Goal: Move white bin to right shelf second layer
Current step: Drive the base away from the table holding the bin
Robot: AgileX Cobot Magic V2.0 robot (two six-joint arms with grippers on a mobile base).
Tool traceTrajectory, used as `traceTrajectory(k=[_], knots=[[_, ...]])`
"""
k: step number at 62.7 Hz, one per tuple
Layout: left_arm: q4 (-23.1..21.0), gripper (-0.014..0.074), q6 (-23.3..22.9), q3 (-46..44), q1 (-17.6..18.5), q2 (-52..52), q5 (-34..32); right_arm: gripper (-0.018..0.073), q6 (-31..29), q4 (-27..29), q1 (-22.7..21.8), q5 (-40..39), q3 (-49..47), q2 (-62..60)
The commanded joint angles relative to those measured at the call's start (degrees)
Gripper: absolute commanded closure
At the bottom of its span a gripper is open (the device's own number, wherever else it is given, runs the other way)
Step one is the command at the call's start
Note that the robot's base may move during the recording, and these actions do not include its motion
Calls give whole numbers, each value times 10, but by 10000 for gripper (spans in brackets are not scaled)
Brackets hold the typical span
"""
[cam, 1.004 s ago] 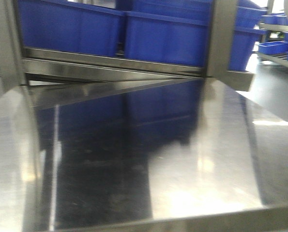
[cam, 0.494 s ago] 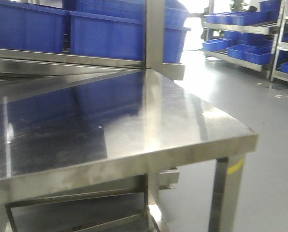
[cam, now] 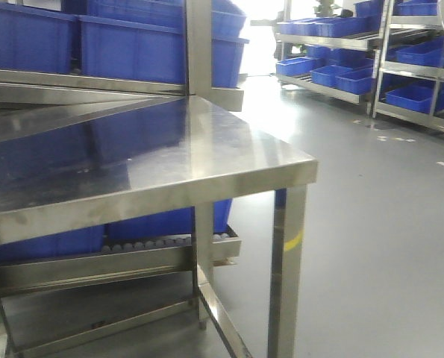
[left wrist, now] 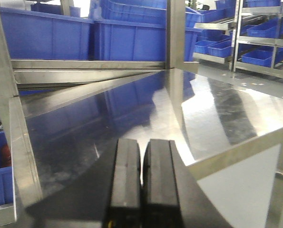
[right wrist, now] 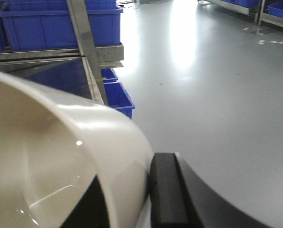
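In the front view the steel tabletop (cam: 169,149) ended in a sharp corner on its right side, with one leg (cam: 289,276) directly under this corner; past that edge the grey floor (cam: 371,224) lay open up to the far racks (cam: 333,60), which carried blue crates (cam: 333,74). Behind the tabletop an upright post (cam: 199,45) stood at the back edge, with more blue crates on the level beside it; under the tabletop I saw a roller track (cam: 169,242) with crates on it. I could not tell from these views which level was the goal.

The left gripper (left wrist: 142,147) hovered low over the tabletop, near its front edge; its two black pads (left wrist: 127,175) were pressed together with only a thin line between them, and they held nothing.

The white bin (right wrist: 60,156) was in the right gripper (right wrist: 127,199), up in the air and off the table; the bin filled the lower left of the right wrist view, with its mouth towards the camera. The outer finger (right wrist: 167,190) lay flat against the outside of the bin wall, and a dark inner finger (right wrist: 91,204) showed on the inside, so the jaws were clamped on the wall near the rim. To the right of the bin there was only open floor; to its left the post and the table edge were near.
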State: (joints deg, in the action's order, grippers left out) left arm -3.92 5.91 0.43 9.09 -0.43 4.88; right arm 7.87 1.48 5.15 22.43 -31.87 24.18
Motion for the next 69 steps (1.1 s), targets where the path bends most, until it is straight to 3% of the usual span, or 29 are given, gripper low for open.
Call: traceTrajectory(k=[1,69], knots=[[-3,512,-2,21,2,-8,-49,502,-3,2,-5,-58,-17,1],[-3,512,-2,21,2,-8,-49,502,-3,2,-5,-58,-17,2]])
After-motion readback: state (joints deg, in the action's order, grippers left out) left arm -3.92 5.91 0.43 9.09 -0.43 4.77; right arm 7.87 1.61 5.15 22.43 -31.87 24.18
